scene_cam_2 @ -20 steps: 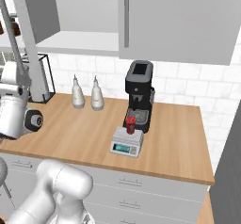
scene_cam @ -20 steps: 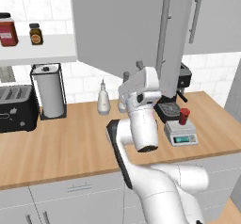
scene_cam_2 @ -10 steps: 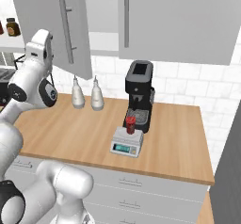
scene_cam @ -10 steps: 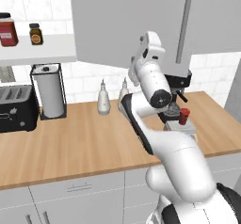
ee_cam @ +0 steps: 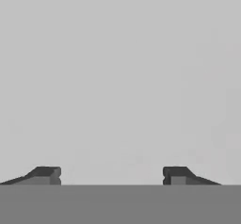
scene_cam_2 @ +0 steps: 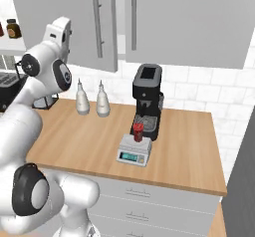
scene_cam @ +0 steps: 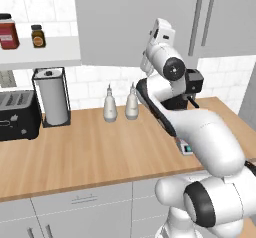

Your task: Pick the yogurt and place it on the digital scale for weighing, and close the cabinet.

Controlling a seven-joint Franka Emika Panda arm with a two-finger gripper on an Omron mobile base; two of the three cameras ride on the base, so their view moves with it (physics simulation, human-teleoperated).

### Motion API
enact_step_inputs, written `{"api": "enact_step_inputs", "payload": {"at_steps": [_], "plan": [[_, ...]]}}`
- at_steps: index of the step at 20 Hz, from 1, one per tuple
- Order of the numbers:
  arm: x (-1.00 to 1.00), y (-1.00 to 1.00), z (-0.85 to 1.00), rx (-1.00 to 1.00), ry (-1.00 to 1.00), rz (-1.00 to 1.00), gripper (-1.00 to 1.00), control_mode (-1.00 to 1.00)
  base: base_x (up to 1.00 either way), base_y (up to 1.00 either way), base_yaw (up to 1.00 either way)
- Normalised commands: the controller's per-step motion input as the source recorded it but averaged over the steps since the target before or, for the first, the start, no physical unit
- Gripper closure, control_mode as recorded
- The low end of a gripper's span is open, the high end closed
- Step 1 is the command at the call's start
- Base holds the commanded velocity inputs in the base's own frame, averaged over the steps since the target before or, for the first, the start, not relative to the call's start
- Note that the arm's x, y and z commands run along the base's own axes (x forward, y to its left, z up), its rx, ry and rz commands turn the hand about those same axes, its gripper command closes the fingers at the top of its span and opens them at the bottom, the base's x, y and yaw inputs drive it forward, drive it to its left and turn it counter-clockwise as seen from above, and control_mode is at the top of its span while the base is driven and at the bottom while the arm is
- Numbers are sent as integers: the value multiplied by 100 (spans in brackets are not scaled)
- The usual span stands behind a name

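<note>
The yogurt [scene_cam_2: 138, 130], a small red cup, stands upright on the digital scale [scene_cam_2: 133, 152] in front of the coffee machine. A corner of the scale [scene_cam: 186, 147] peeks out behind my arm in the left base view. My arm is raised to the cabinet, with the hand against the left door [scene_cam_2: 64, 17] near its lower edge. That door [scene_cam: 125, 22] hangs at an angle, partly swung in, and its bar handle [scene_cam_2: 97, 22] faces the room. My gripper [ee_cam: 111, 175] is open, its fingertips [ee_cam: 46, 173] apart against the flat grey door face with nothing between them.
A black coffee machine [scene_cam_2: 147, 101] stands behind the scale. Two white bottles [scene_cam_2: 82, 99] sit at the wall. A paper towel holder [scene_cam: 50, 97] and a toaster [scene_cam: 17, 114] stand at the left. A red jar [scene_cam: 7, 32] and a brown bottle [scene_cam: 36, 36] rest on the uncovered shelf.
My arm has risen from counter height to the cabinet door. The door has swung from wide open toward shut and now covers most of the shelf. The yogurt and the scale have not moved.
</note>
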Motion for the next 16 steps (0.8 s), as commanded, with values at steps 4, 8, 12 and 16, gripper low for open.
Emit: {"api": "enact_step_inputs", "payload": {"at_steps": [4,8,12,16], "plan": [[97,-1,-36,0,0,0,-100,-100,0,0,0],[83,0,-51,0,-7,0,-100,-100,0,0,0],[71,-6,-82,0,0,-6,-100,-100,0,0,0],[32,-28,-56,0,22,-2,-100,-100,0,0,0]]}}
